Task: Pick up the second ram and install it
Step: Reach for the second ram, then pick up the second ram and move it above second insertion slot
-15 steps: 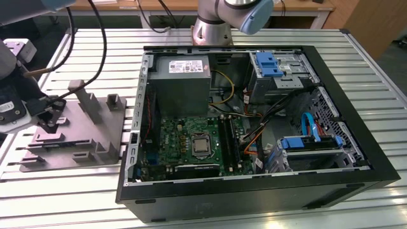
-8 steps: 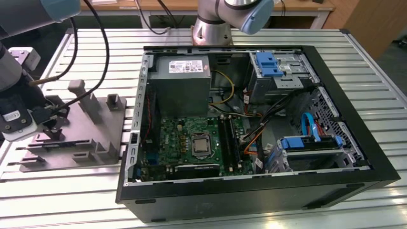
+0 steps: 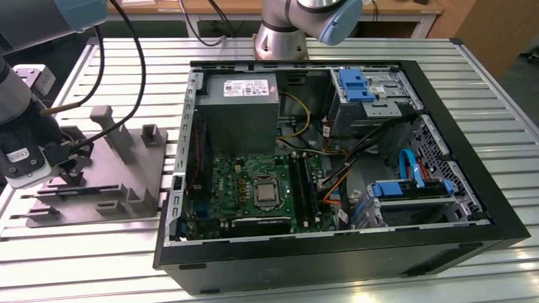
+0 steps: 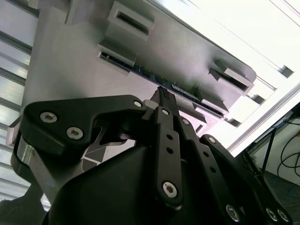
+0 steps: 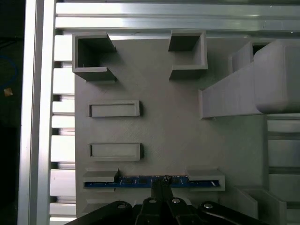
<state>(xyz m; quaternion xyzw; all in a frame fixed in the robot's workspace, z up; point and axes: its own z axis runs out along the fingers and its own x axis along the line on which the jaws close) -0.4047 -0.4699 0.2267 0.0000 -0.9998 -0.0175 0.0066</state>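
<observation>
One second ram point(image 5: 131, 181), at gripper point(image 5: 159, 182) tip

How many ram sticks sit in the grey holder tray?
1: the second ram stands on edge in the holder tray slot at the gripper. Other slots in view look empty; some may be hidden.

The long, flat memory stick point(image 5: 136, 181) under the matt black metal fingers point(image 5: 158, 190) is blue, speckled with small dark marks. The moulded plastic holder tray point(image 5: 164, 131) around the fingers is plain mid-grey. Beyond it, the slatted metal surface point(image 5: 140, 18) is bright silver, striped with dark grooves. Well apart from the fingers, the flat circuit motherboard point(image 3: 244, 180) is green inside the black box-shaped computer case point(image 3: 337, 252).
</observation>
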